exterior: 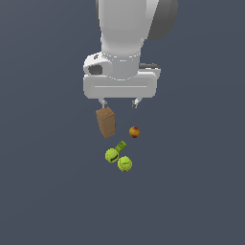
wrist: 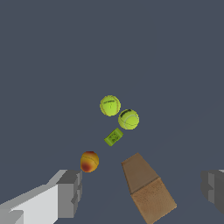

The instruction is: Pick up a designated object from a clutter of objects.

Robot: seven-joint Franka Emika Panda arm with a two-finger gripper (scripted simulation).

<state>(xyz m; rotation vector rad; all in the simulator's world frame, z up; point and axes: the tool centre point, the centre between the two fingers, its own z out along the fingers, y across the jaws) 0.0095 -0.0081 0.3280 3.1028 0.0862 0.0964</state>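
A small red-orange fruit with yellow patches (exterior: 134,132) (wrist: 89,161), lies on the dark floor to the exterior view's right of a tall brown box (exterior: 106,122) (wrist: 146,188). Two yellow-green balls (exterior: 111,155) (exterior: 125,164) (wrist: 110,105) (wrist: 128,119) and a tiny green block (exterior: 120,146) (wrist: 113,137) lie in front of them. My gripper (exterior: 118,102) (wrist: 140,192) hangs open above the box and fruit, holding nothing. In the wrist view one fingertip (wrist: 69,192) is close beside the fruit.
The clutter rests on a plain dark grey floor (exterior: 191,191). The arm's white body (exterior: 124,43) fills the upper middle of the exterior view.
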